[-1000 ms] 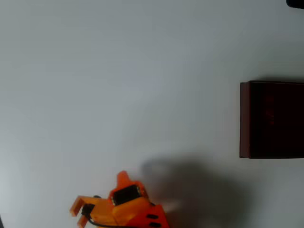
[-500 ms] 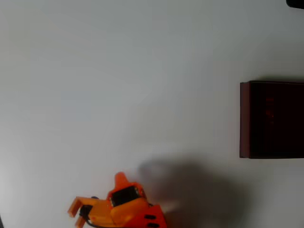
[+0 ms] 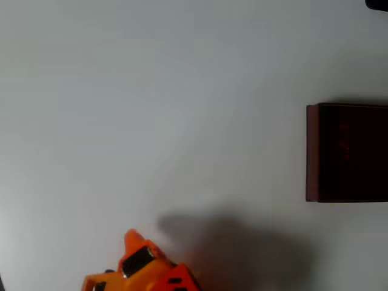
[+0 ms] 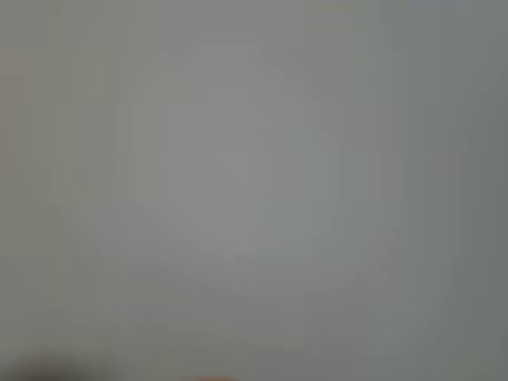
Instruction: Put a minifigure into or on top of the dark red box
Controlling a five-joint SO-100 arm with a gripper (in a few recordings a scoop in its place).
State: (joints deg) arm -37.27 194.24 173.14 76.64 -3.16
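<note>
In the overhead view we see the orange arm (image 3: 142, 273) at the bottom edge, left of centre, with most of its body cut off by the frame. A pointed orange tip rises at its upper end, and a dark rectangular part sits on its upper face beside it. We take this to be part of the hand (image 3: 130, 239), but its fingers are not laid out clearly enough for us to judge, so we cannot tell whether it is released or clenched, nor whether it carries anything. Just to the right of the arm a broad soft shadow (image 3: 236, 248) spreads across the pale surface (image 3: 151, 109) toward the right. Farther off, well apart from the arm, the dark red box (image 3: 347, 153) sits at the right edge at about mid height, cropped by the frame so that we see its left wall and part of the top and bottom walls around a very dark interior. Faint reddish marks show inside that interior (too dim and small for us to name). At the far top right corner a small black object (image 3: 377, 4) pokes into view. The wrist view gives us a blurred grey field, with a dark smudge (image 4: 40, 373) low at the left.
</note>
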